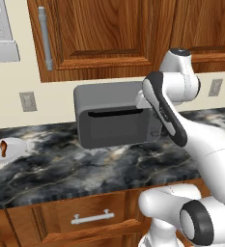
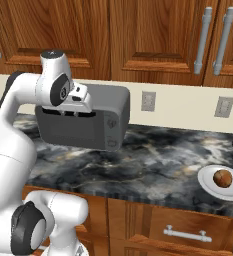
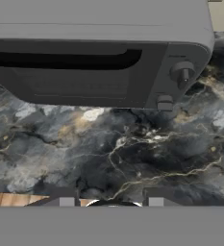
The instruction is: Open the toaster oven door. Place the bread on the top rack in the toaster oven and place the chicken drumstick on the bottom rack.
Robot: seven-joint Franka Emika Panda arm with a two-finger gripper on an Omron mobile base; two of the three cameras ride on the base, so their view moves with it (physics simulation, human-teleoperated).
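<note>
Kitchen: dark marbled counter (image 1: 85, 169) is running under wooden wall cabinets (image 1: 99, 34), with a pale wall and sockets between them.
Toaster oven (image 1: 116, 113): it is sitting at the back of the counter, against the wall.
Door (image 1: 116, 128): it is sitting flush and closed, its black bar handle (image 3: 65, 57) lying along the top edge.
Racks: both are hiding behind the closed door, so nothing is loaded on them.
Chicken drumstick (image 1: 4, 147): it is lying on a white plate (image 1: 15, 152) near the counter's left end, well apart from the oven.
Bread (image 2: 222, 178): a brown round piece, probably the bread, is sitting on another white plate (image 2: 208, 187) near the counter's right front edge.
Gripper (image 2: 73, 114): it is hovering just in front of the door's upper edge, near the handle; the fingertips (image 3: 65, 199) are standing apart and holding nothing.
Progress: judging by this, nothing is finished; opening the door is the step in hand, and both foods are waiting.
</note>
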